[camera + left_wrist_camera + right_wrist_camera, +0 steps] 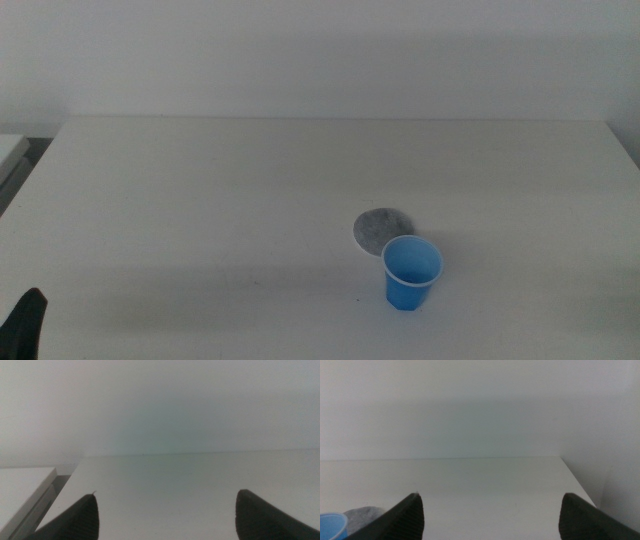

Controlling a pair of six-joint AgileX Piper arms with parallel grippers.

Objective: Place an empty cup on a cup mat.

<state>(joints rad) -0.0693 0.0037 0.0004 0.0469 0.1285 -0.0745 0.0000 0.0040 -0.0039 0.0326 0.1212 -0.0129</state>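
Surface (200,200) white, matte, backed by plain pale wall (320,50). Cup (411,272) upright, right of centre; cup mat (383,230) just beside at 11 o'clock, near edge hidden behind rim. Left gripper (165,515) at lower-left corner, fingers wide, holding nothing. Right gripper (492,515) fingers wide, empty; cup cut off in right wrist view.
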